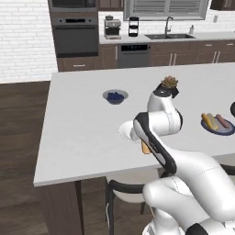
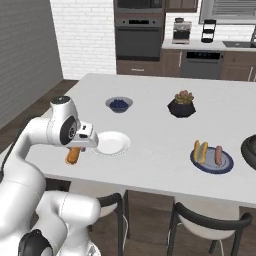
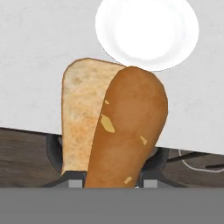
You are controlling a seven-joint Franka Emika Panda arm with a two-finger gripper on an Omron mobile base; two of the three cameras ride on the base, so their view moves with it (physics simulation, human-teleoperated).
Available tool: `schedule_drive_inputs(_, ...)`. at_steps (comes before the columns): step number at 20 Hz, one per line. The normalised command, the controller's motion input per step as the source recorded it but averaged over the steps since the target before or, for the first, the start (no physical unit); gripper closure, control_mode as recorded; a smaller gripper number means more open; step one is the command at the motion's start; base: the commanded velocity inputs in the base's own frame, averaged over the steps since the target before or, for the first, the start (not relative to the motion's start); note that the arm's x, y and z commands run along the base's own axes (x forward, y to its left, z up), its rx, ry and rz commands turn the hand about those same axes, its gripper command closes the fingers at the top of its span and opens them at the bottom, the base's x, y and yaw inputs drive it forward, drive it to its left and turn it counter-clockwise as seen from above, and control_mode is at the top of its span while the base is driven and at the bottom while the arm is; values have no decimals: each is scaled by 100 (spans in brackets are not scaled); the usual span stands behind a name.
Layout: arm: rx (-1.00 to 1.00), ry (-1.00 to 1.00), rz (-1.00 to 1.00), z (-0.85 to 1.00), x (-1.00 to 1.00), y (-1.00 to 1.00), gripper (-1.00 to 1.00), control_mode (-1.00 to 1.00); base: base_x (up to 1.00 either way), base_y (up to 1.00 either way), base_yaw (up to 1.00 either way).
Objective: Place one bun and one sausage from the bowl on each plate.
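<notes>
A bun (image 3: 114, 131) is held clamped in the end effector (image 2: 75, 154) just short of the empty white plate (image 3: 146, 33), presumably for placement there, the blue-rimmed plate (image 2: 224, 167) being already served.

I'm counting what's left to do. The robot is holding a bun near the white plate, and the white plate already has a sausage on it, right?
Not quite. The white plate has nothing on it yet; the hand view shows it bare. The sausage lies beside a bun on the blue-rimmed plate. The rest is right: the gripper holds a bun near the white plate.
</notes>
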Motion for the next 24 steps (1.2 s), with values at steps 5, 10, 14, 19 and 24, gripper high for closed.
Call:
schedule_drive_inputs(5, 0, 0, 0, 0, 0, 0, 100, 100, 78, 0, 0)
schedule_drive_inputs(10, 0, 0, 0, -1, 16, 0, 100, -100, 70, 0, 0)
schedule_drive_inputs(14, 1, 3, 0, -12, 100, -14, 100, -100, 0, 0, 0)
schedule_drive_inputs(19, 1, 9, -2, -12, 100, -13, 100, -100, 0, 0, 0)
schedule_drive_inputs(24, 5, 11, -6, -6, 100, 3, 100, -100, 0, 0, 0)
